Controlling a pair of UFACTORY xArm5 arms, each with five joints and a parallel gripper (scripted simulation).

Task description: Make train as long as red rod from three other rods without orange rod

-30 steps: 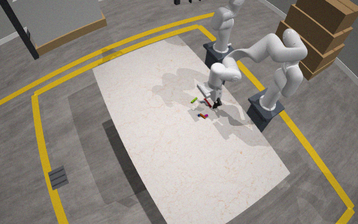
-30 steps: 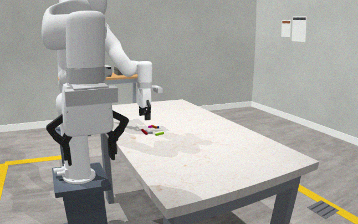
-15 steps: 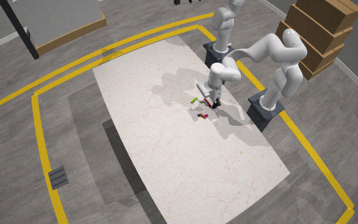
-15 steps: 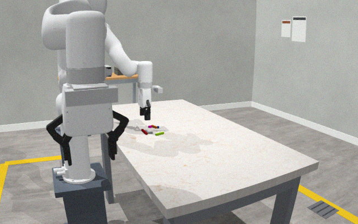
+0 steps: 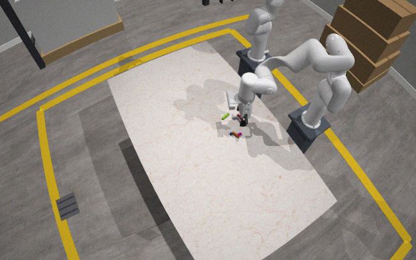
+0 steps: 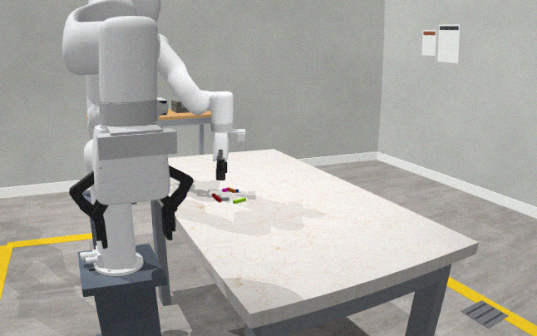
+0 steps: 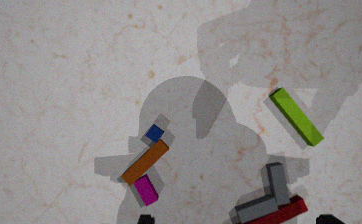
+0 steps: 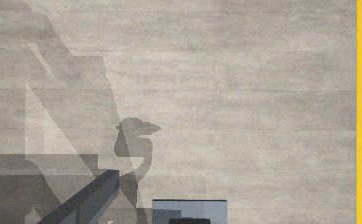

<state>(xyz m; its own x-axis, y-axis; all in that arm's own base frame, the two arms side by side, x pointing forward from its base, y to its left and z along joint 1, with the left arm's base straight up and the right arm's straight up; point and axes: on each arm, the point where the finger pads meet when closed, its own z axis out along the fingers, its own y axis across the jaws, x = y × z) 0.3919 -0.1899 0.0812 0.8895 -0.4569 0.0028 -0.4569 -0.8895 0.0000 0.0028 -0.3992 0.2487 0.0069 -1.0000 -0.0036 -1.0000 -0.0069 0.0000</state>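
Note:
In the left wrist view, a magenta rod [image 7: 146,190] [image 6: 224,190] lies by the lower end of an orange rod [image 7: 145,162] [image 6: 231,190]. A blue rod [image 7: 155,133] lies by its upper end. A lime rod [image 7: 296,117] [image 5: 225,116] [image 6: 239,200] lies apart at the right. One grey rod [image 7: 256,209] lies alongside the red rod [image 7: 298,205] [image 6: 216,197]; another grey rod [image 7: 278,184] stands off at an angle. The red rod is partly cut off. My left gripper [image 5: 243,123] [image 6: 220,179] is open and empty above the table near the rods. My right gripper [image 6: 136,242] is open, empty, away from the rods.
The rods lie on a pale table [image 5: 183,181] [image 6: 345,234], near its edge on the arms' side. The arms' dark pedestals [image 5: 306,129] [image 6: 115,300] stand beside that edge. Stacked cardboard boxes [image 5: 364,42] stand behind the arms. Arm shadows fall across the rods.

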